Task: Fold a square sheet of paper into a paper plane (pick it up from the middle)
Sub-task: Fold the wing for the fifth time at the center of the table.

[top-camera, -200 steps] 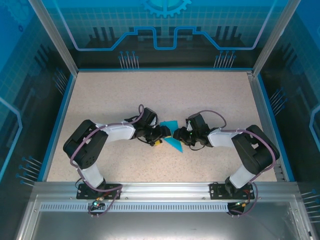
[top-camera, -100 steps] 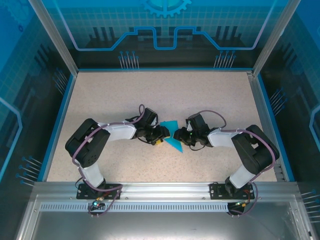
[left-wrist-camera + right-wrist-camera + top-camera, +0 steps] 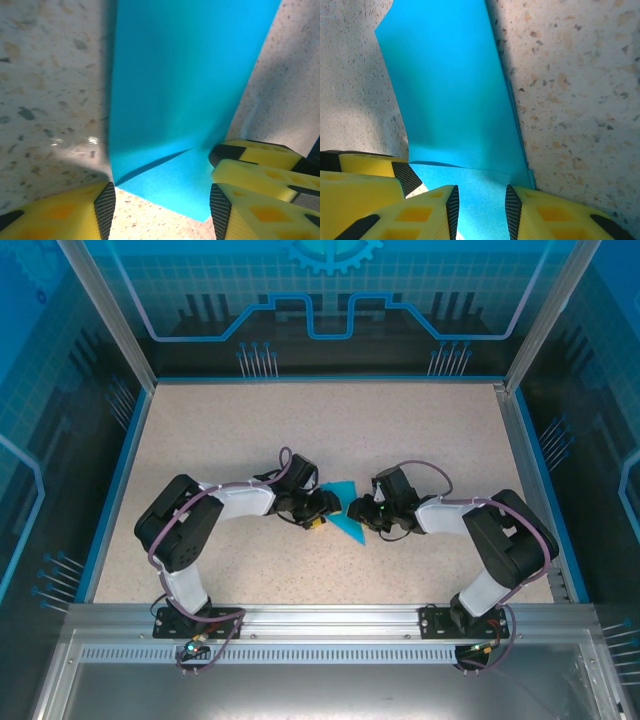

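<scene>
From overhead I see both arms folded inward so that the left gripper point(image 3: 325, 510) and right gripper point(image 3: 356, 510) nearly meet mid-table, with the square sheet of paper point(image 3: 350, 528) lying between and under them. The gripper heads cover its middle, so from above I get two teal corners, one toward the back and a larger pointed one toward me. The speckled table point(image 3: 300, 430) around them carries nothing else. Blue-lit panels point(image 3: 320, 300) wall it in, an aluminium rail point(image 3: 320, 625) runs along the near edge, and purple cables point(image 3: 200, 502) loop over each arm.

The wrist cameras give me what the heads hide. On the left wrist view the yellow fingers point(image 3: 65, 215) stand well apart astride a corner of the paper, clamping nothing. A dark crease crosses that corner, and the other gripper's fingers point(image 3: 260, 156) sit on the paper's edge just beside. On the right wrist view the fingers point(image 3: 420, 215) leave a narrow gap with flat paper showing through it, a fold line just ahead of the tips.
</scene>
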Motion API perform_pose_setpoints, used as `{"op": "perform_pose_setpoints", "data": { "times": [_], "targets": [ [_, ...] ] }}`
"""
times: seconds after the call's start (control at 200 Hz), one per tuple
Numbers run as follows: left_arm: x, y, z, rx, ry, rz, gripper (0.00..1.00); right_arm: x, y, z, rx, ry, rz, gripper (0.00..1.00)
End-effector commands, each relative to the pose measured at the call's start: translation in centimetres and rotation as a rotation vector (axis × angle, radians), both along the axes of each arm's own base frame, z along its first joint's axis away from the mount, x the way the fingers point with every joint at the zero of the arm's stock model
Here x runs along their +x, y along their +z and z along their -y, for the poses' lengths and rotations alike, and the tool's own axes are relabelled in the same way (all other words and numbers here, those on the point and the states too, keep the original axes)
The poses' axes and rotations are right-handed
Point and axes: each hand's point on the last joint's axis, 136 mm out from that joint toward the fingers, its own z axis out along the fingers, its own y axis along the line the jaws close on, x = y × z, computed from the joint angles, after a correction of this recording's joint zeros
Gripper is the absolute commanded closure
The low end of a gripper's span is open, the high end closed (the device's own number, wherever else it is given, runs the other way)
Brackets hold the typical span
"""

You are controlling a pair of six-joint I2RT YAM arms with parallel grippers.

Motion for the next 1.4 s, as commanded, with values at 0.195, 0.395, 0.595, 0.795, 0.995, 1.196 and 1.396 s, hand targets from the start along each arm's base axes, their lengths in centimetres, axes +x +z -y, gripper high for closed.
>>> {"op": "perform_pose_setpoints", "data": {
  "times": [0.195,0.395,0.595,0.795,0.995,1.196,1.396],
  "targets": [
    [0.5,0.6,0.8,-0.022,-0.01,0.005,0.49,-4.0,-4.8,2.7,-0.136,0.003,-0.188,0.66],
    [0.9,1.2,1.7,-0.062,-0.03,0.02,0.6,-4.0,-4.9,2.7,-0.138,0.007,-0.187,0.66],
    [1.0,1.4,2.1,-0.083,-0.047,0.025,0.68,-3.8,-4.8,2.7,-0.145,0.025,-0.172,0.66],
    [0.7,1.5,2.3,-0.09,-0.067,0.035,0.7,-2.8,-4.1,2.2,-0.147,0.079,-0.116,0.64],
    [0.1,1.2,2.2,-0.091,-0.078,0.034,0.75,-2.2,-3.9,2.2,-0.17,0.111,-0.072,0.65],
    [0.1,1.1,1.9,-0.08,-0.072,0.041,0.86,-1.1,-2.1,1.4,-0.14,0.144,0.004,0.64],
    [0.0,1.0,1.3,-0.043,-0.062,0.042,0.92,0.7,2.3,1.9,-0.183,0.15,0.163,0.45]
  ]
}}
